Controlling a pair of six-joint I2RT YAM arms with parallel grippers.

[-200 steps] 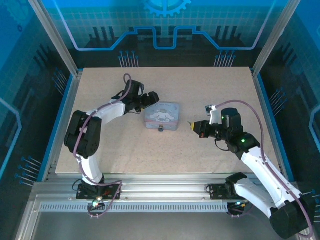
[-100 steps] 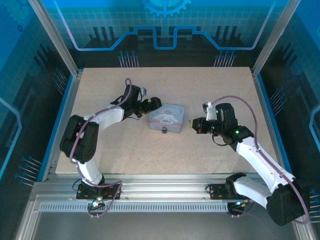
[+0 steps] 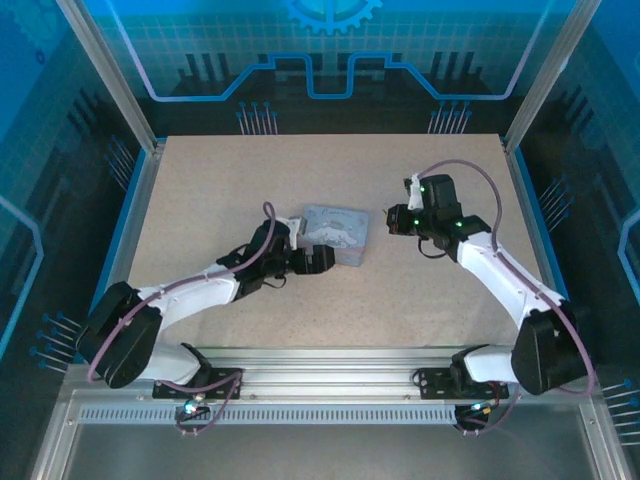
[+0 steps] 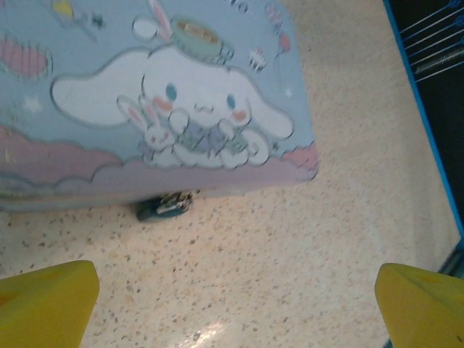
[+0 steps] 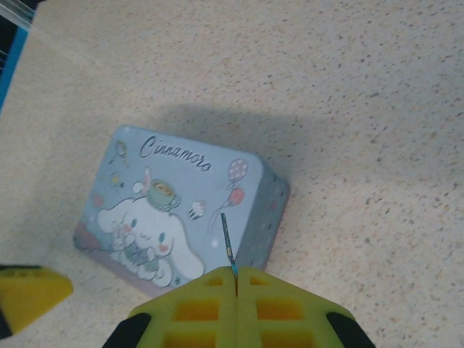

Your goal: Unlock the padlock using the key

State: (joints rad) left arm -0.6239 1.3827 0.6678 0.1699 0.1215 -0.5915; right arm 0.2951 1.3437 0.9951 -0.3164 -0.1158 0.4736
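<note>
Left arm [image 3: 190,295]: stretched low and long, reaching in towards the near left corner of the pale blue cartoon tin [image 3: 338,228].
Left gripper [image 3: 318,260]: just beside the tin's near edge, yellow fingertips [image 4: 45,299] spread wide, nothing between them.
Right arm [image 3: 500,275]: extended, forearm angled in towards the tin's right side.
Right gripper [image 3: 391,222]: just right of the tin, yellow pads [image 5: 196,304] pressed together, pinching the key [image 5: 228,239], which points at the tin.

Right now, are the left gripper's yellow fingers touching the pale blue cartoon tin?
Apart. The left wrist view shows bare speckled table between the yellow fingers of the left gripper and the pale blue cartoon tin.
</note>
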